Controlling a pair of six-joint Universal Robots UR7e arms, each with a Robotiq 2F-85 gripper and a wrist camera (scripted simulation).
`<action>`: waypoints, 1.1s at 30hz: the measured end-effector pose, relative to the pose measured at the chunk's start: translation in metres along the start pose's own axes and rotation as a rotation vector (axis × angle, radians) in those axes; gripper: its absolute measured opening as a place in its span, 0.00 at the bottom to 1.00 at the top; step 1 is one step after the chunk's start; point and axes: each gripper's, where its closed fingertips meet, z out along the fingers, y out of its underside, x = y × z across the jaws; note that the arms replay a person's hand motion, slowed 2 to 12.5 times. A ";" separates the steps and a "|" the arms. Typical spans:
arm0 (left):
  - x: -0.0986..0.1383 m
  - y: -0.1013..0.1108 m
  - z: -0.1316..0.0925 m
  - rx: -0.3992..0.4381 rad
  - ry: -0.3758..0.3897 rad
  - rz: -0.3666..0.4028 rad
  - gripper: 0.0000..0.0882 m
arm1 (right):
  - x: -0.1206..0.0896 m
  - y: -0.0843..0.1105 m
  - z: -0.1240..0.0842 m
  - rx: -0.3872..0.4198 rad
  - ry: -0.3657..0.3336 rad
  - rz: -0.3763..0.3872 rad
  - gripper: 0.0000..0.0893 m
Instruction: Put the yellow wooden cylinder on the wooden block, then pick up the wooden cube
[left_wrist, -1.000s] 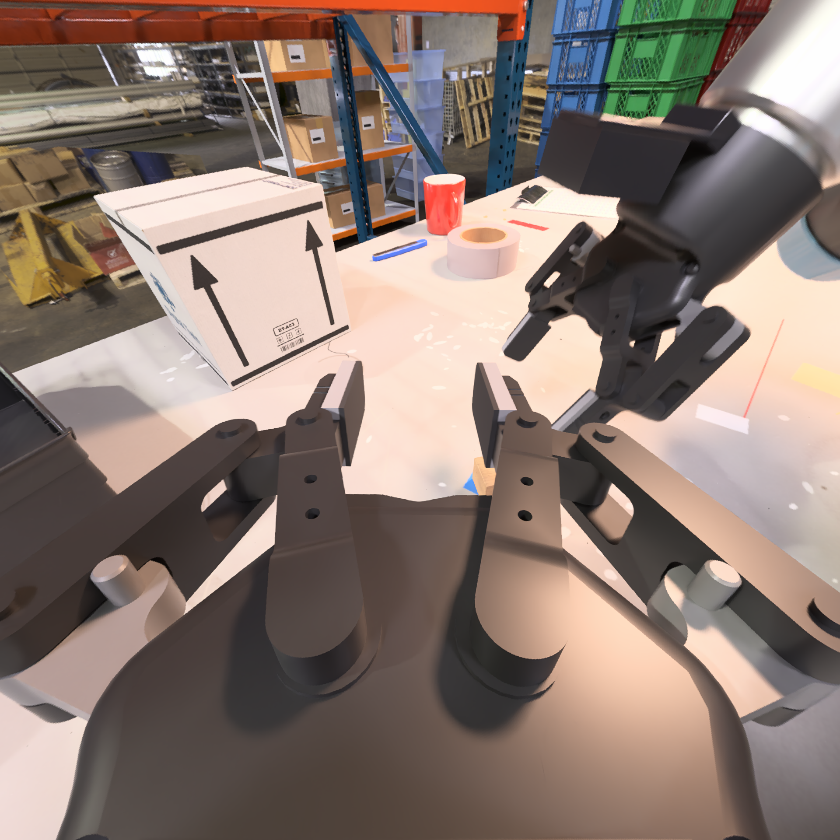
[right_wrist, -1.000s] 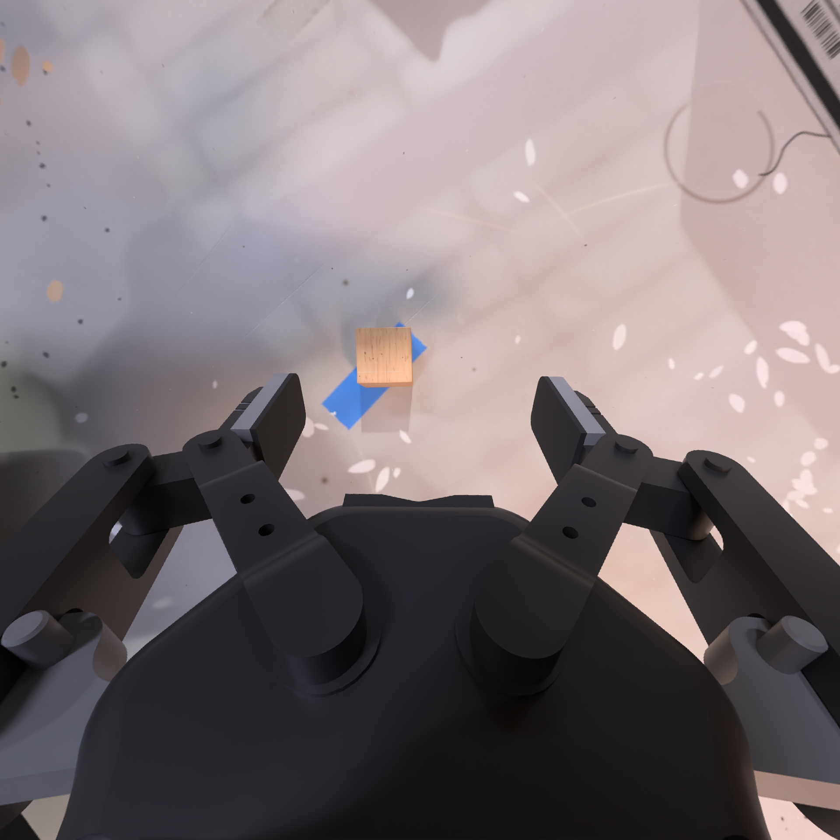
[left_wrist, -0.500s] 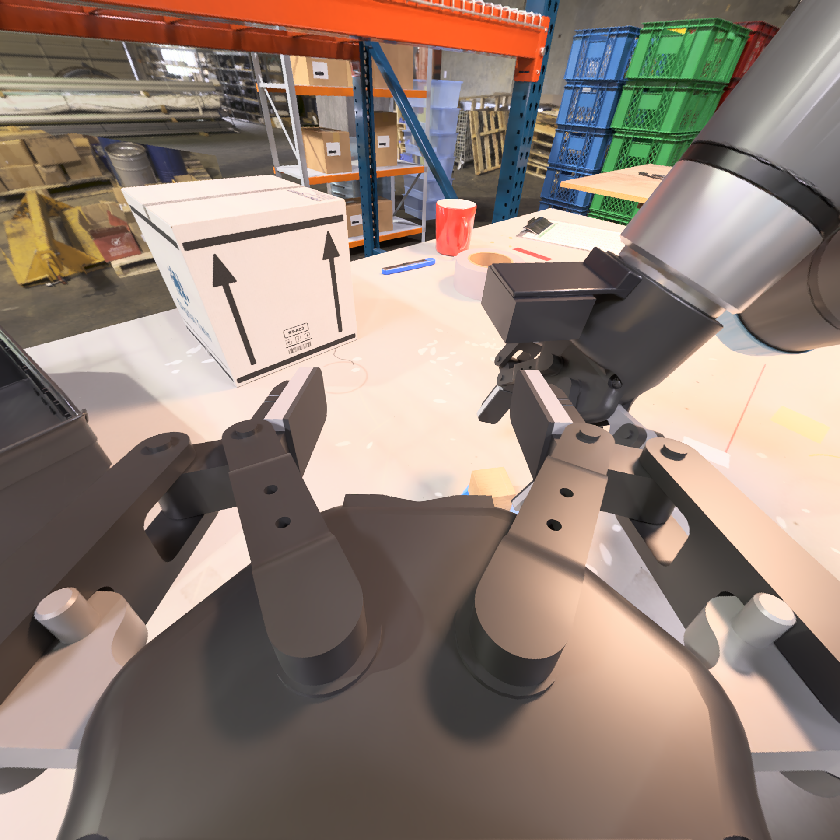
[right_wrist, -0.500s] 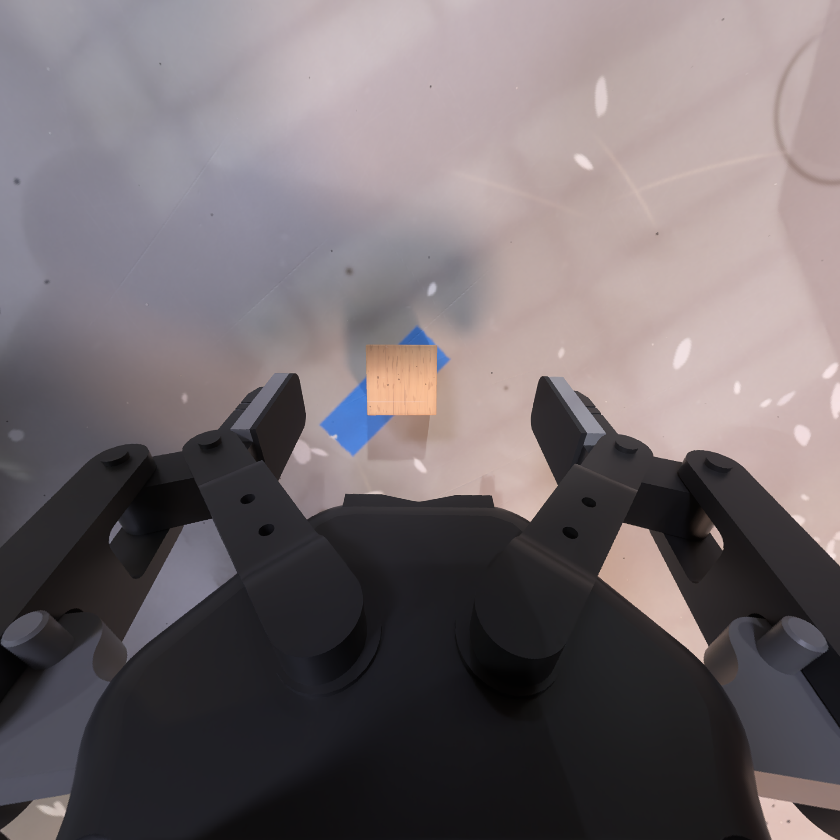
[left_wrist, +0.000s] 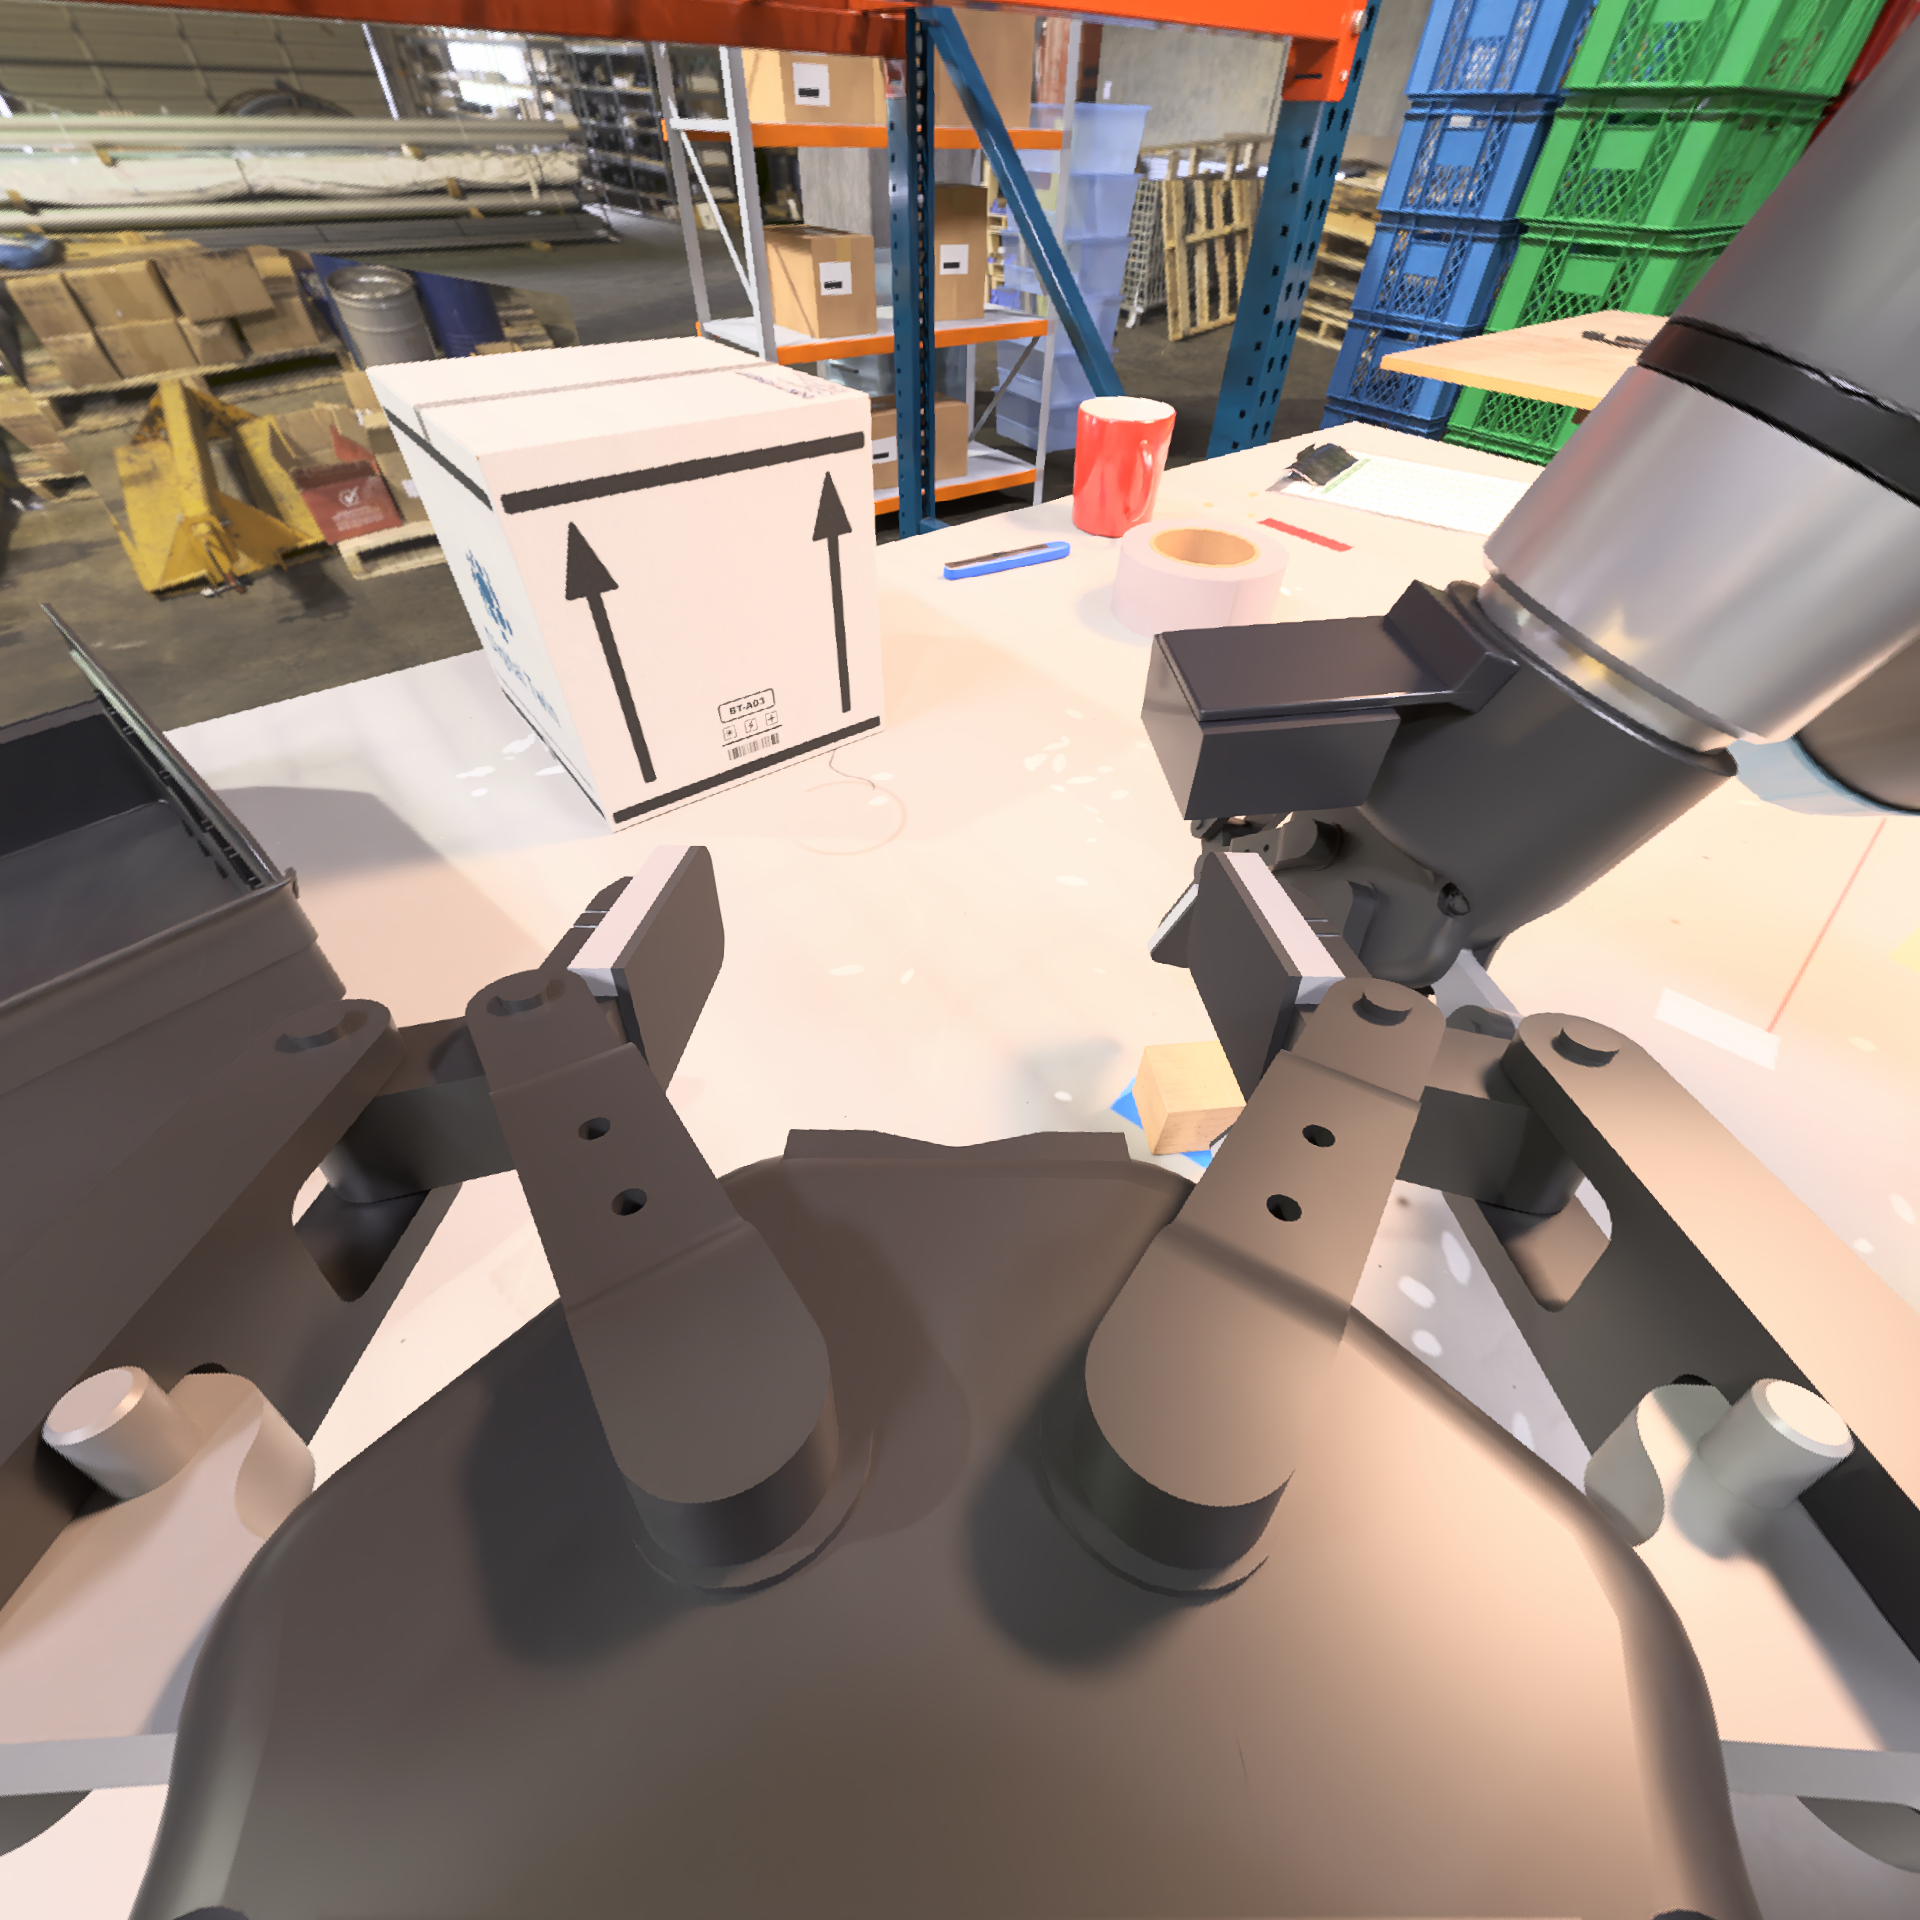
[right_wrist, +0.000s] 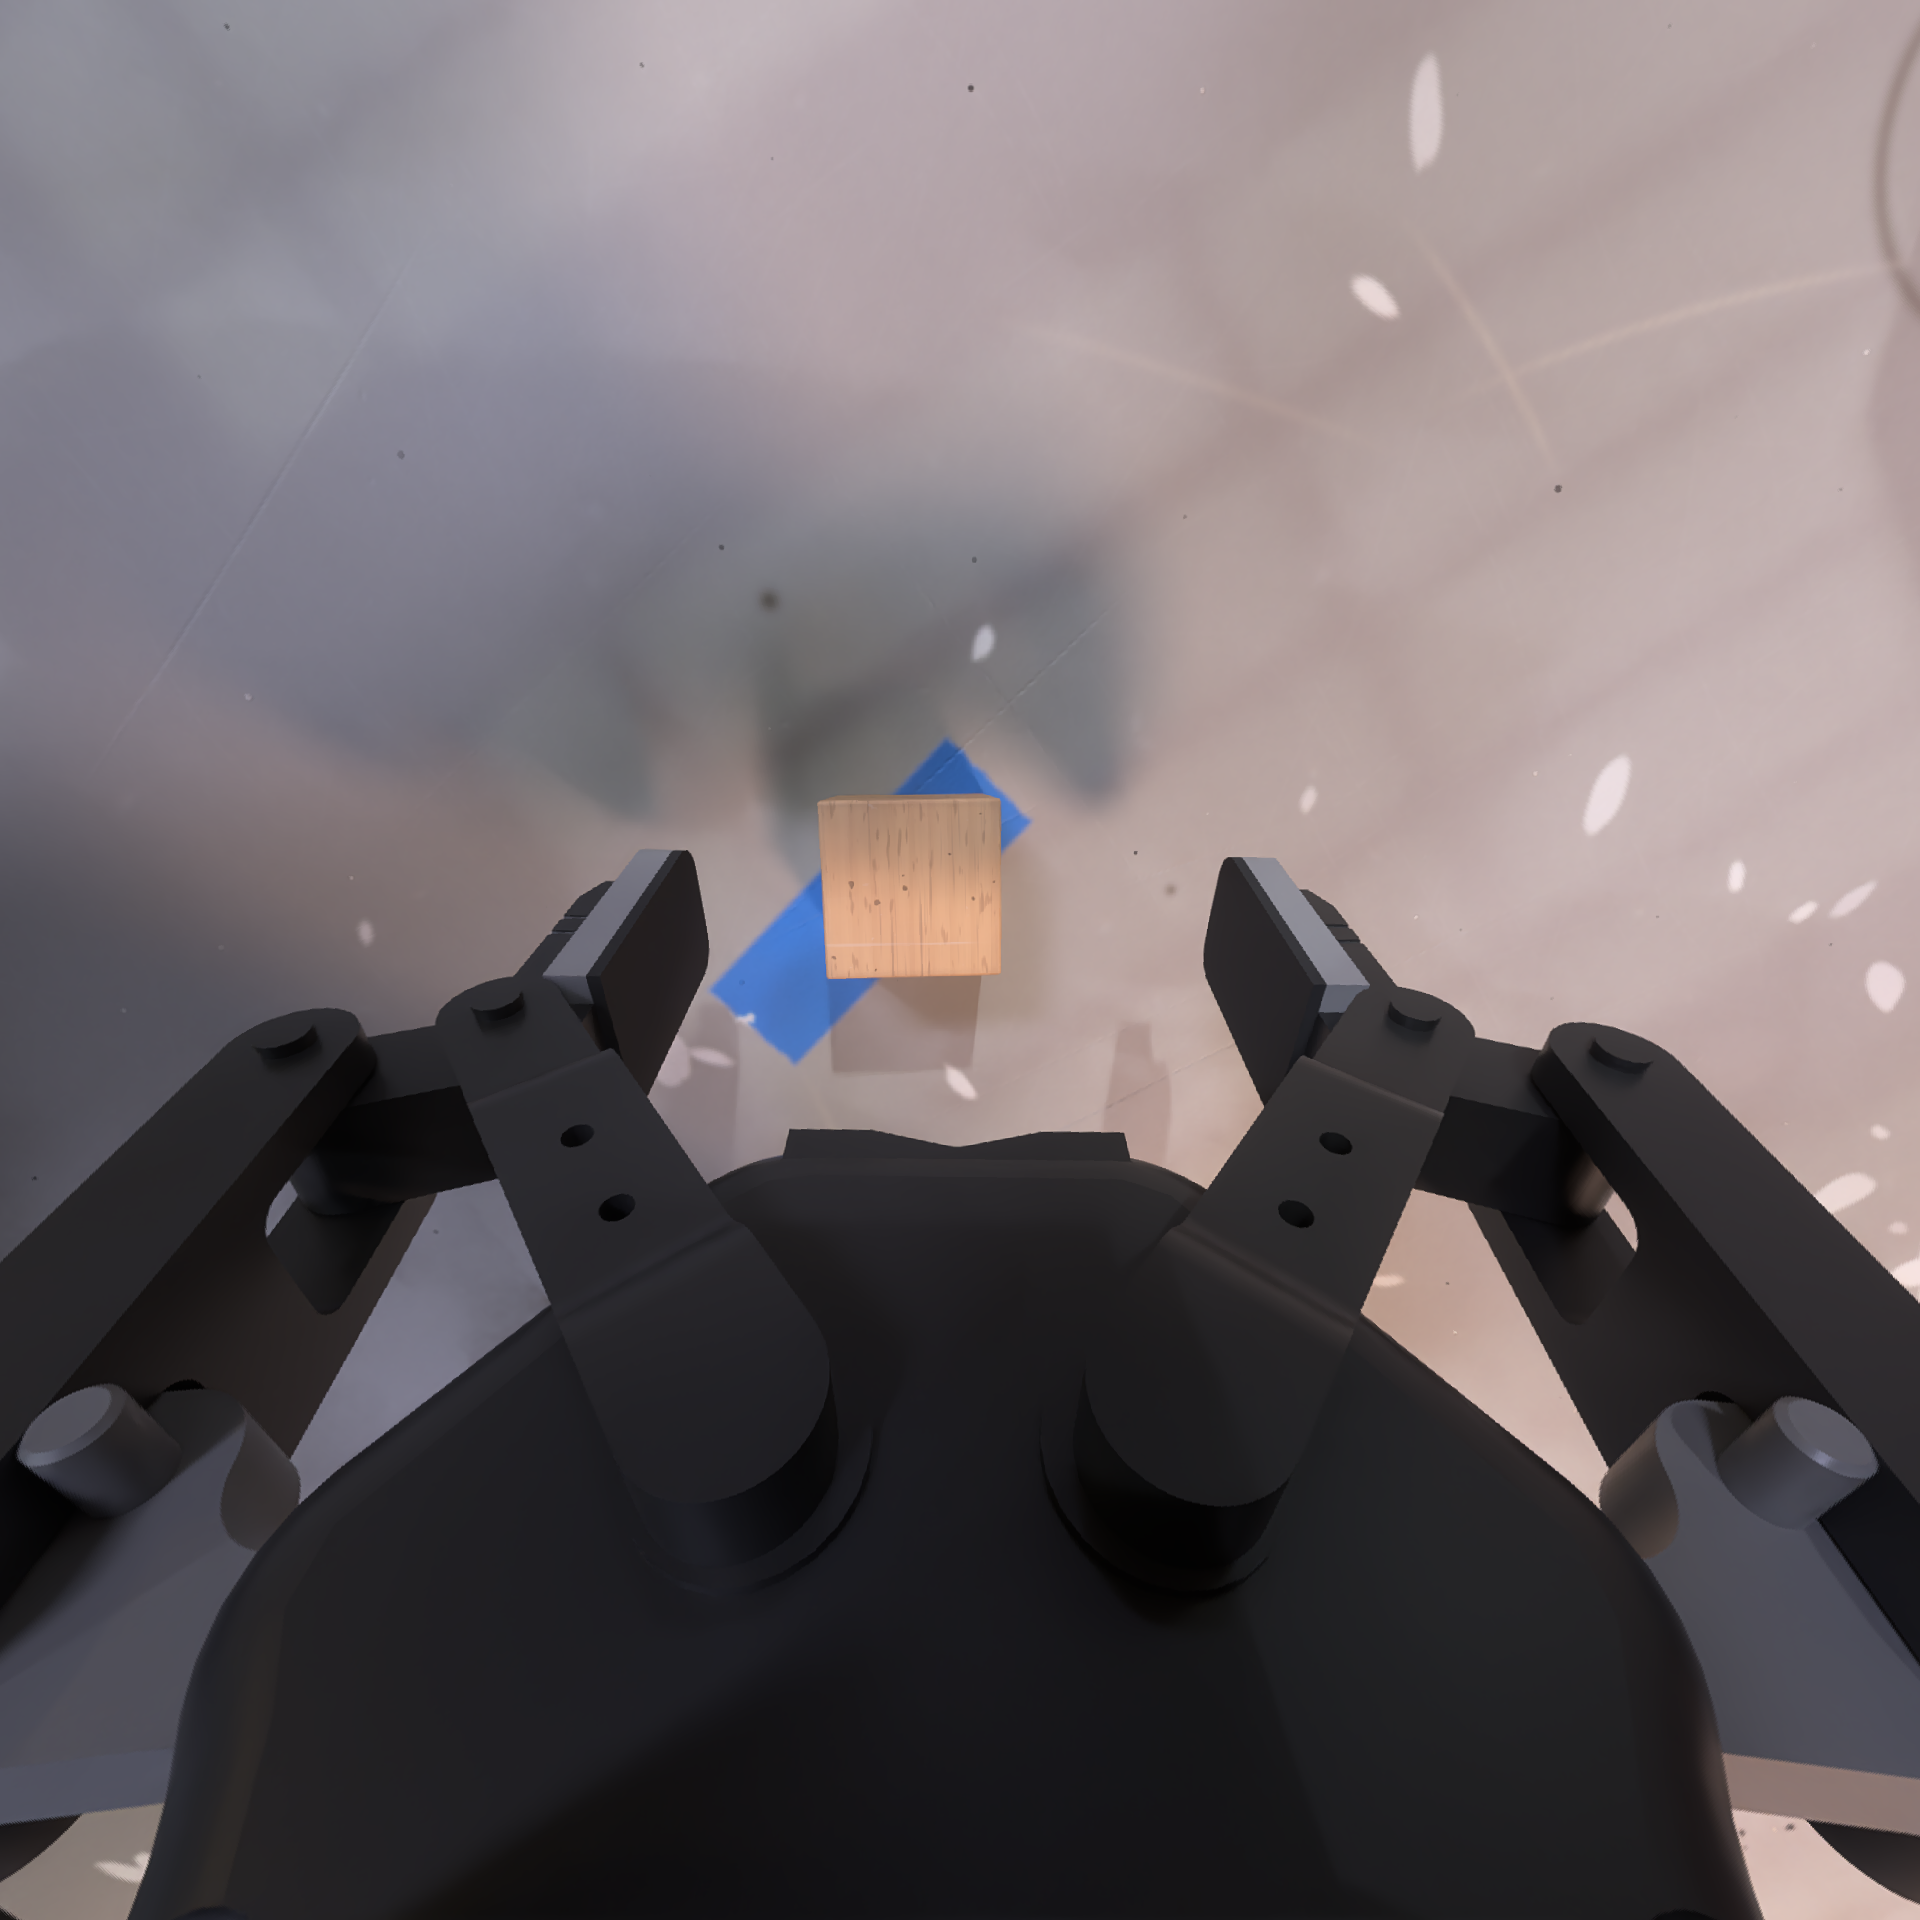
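The wooden cube (right_wrist: 910, 885) sits on the table on a strip of blue tape (right_wrist: 790, 977). My right gripper (right_wrist: 956, 914) is open and hangs straight above the cube, its fingers to either side and still apart from it. In the left wrist view the cube (left_wrist: 1184, 1096) shows low on the table beside my right finger, under the other arm's gripper (left_wrist: 1351, 894). My left gripper (left_wrist: 951, 935) is open and empty. No yellow cylinder or wooden block shows in either view.
A white cardboard box (left_wrist: 644, 571) with black arrows stands at the back left. A red mug (left_wrist: 1120, 465), a tape roll (left_wrist: 1195, 577) and a blue marker (left_wrist: 1006, 559) lie farther back. A dark bin (left_wrist: 125, 883) is at the left edge.
My right gripper has come down toward the cube, which looks larger now. My left gripper has opened wider and pulled back and up.
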 end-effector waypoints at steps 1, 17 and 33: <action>-0.001 0.001 0.000 -0.004 -0.005 -0.002 0.89 | 0.000 0.000 0.000 0.000 0.001 0.001 0.92; -0.008 0.006 0.001 -0.034 -0.026 -0.023 0.88 | -0.005 0.002 0.008 -0.024 -0.007 0.012 0.85; -0.005 0.008 0.001 -0.052 -0.020 -0.002 0.88 | -0.007 0.002 0.010 -0.039 0.009 -0.026 0.43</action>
